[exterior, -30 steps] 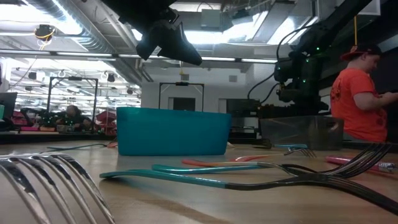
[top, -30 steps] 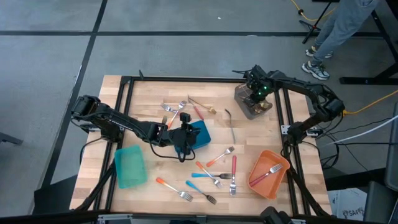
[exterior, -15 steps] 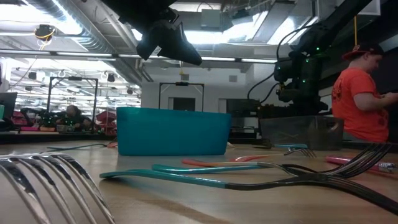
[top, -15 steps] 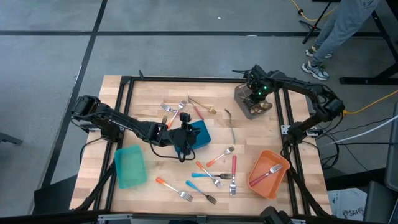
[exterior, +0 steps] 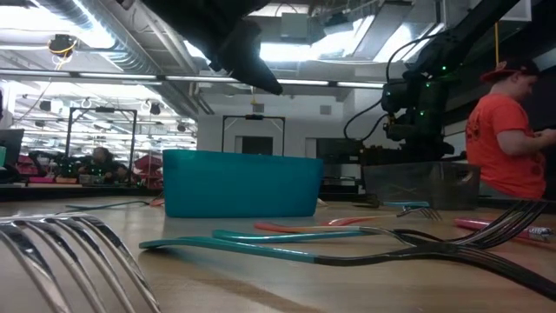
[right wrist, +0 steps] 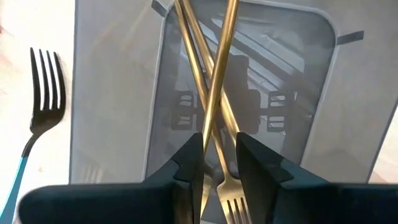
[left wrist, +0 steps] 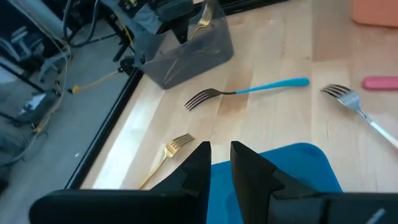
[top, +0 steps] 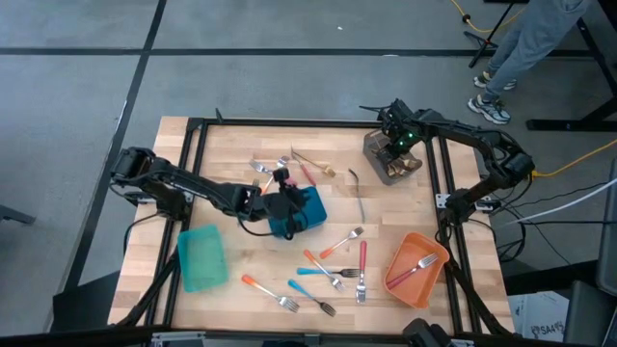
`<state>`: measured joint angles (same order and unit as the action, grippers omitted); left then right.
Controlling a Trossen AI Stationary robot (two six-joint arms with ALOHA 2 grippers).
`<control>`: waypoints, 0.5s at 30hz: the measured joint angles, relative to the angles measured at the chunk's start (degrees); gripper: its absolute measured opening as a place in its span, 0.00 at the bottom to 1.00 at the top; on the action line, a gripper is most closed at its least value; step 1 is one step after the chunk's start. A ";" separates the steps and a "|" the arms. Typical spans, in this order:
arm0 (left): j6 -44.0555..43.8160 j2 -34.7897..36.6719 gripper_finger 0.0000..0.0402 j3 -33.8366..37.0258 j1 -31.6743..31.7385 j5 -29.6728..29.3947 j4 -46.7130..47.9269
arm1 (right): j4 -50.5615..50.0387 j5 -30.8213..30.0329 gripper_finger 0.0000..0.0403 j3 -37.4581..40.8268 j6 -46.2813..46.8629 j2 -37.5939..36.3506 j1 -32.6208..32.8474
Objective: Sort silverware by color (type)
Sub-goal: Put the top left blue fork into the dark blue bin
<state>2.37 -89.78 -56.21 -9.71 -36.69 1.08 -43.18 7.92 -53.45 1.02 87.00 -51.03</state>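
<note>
Note the right gripper [right wrist: 217, 186], fingers part open after releasing a gold fork [right wrist: 219, 87] over the grey bin [top: 390, 159]. Left gripper [left wrist: 219, 163], fingers near-closed and empty, hovers above the blue bin [top: 307, 207]. About ten pieces of silverware [top: 333, 265] remain on the surface [top: 241, 145].

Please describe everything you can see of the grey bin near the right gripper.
The grey bin is a clear, smoky rectangular container with rounded corners, standing at the table's far right. Crossed gold utensils lie inside it. The right gripper hangs just above it, holding nothing. A dark fork with a blue handle lies on the wood beside it.
</note>
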 joint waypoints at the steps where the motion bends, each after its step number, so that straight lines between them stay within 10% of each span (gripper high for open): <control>1: -0.64 0.33 0.14 0.00 0.02 0.00 -0.01 | -0.05 0.00 0.21 0.00 0.01 0.00 0.00; 15: -19.00 11.52 0.14 -0.11 2.49 -1.38 15.48 | -0.30 0.12 0.21 -0.02 0.17 0.02 0.00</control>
<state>-16.62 -78.26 -56.31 -7.22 -38.06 16.56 -43.48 8.04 -53.47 1.19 87.02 -51.03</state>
